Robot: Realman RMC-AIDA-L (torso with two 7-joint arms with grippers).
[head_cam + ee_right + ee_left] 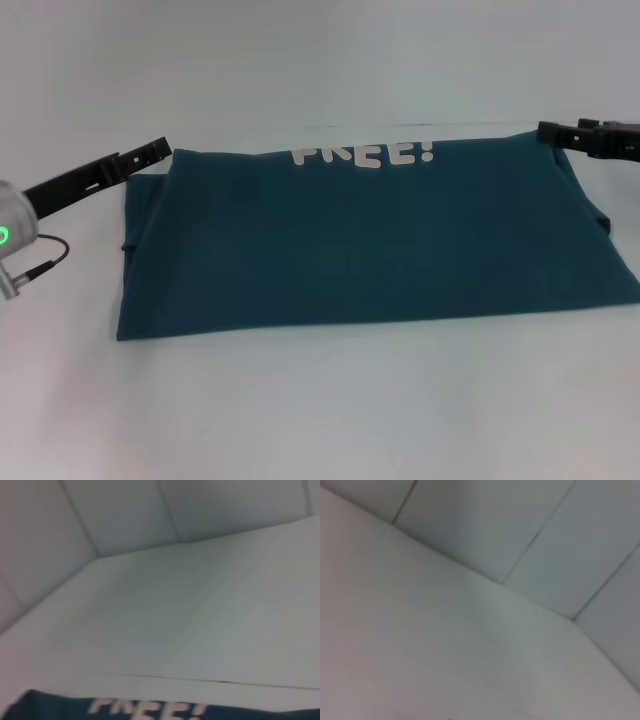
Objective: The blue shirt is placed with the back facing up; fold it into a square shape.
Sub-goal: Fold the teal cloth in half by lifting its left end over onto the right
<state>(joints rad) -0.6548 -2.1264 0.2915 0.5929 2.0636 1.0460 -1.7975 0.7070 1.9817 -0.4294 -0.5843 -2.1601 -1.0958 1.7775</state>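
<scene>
The blue shirt [370,240] lies folded on the white table [330,400] as a wide rectangle. White "FREE!" lettering [365,155] shows along its far edge. My left gripper [160,150] is held up above the table by the shirt's far left corner. My right gripper [545,130] is at the far right corner in the same way. The right wrist view catches the shirt's far edge [45,707] with the lettering [147,710]. The left wrist view shows only table and wall.
A narrow strip of a lower layer [140,230] sticks out along the shirt's left side. White table surface [200,620] runs beyond the shirt to a panelled wall [520,525]. A seam in the table [165,677] runs just past the shirt's far edge.
</scene>
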